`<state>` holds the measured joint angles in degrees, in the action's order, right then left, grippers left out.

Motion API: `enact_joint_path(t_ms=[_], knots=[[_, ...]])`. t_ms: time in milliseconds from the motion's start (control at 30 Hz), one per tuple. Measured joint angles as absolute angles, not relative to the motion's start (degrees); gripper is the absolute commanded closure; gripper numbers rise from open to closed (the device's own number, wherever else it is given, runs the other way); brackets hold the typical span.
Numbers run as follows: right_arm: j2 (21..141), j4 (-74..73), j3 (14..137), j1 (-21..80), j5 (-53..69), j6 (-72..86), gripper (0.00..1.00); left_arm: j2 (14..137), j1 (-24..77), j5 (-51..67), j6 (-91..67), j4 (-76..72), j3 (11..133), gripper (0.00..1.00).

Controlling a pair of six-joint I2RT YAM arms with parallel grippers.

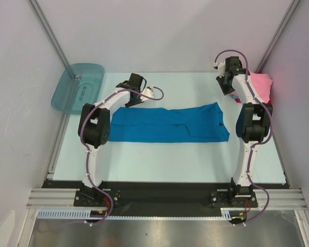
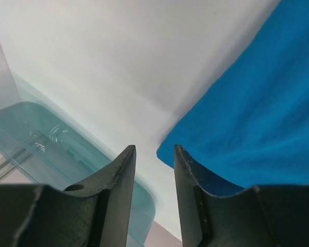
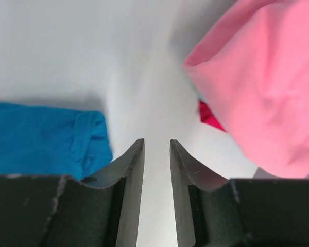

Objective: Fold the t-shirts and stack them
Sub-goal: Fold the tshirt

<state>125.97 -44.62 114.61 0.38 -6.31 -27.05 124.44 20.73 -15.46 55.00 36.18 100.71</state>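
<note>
Currently: bright blue cloth t-shirt (image 1: 170,125) lies part-folded as a long strip across pale table (image 1: 170,159), betw. my arms. L gripper (image 2: 154,149) narrowly parted, empty, beside its far corner. R gripper (image 3: 157,141) likewise, betw. blue end and pink cloth shirt (image 3: 257,87). Judgement: light, limp, non-fragile; pinch corners, all layers.
</note>
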Motion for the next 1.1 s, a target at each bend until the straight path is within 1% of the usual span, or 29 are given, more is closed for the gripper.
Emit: enact_joint_path(t_ms=[200,600,967,1100], knots=[[127.0,-45.4,116.0,1.3,-7.0,-27.0,0.72,124.4,20.7,-15.4,54.8,36.1,99.5,0.59],[132.9,-47.2,116.4,5.2,-4.2,-24.9,0.74,124.4,20.8,-15.4,54.6,36.1,99.5,0.59],[133.6,-47.7,116.8,4.9,-3.6,-24.1,0.73,124.4,20.8,-15.5,54.6,36.0,99.3,0.59],[133.6,-47.7,116.8,4.5,-3.7,-24.2,0.73,123.7,20.8,-15.5,55.2,35.3,96.6,0.6]])
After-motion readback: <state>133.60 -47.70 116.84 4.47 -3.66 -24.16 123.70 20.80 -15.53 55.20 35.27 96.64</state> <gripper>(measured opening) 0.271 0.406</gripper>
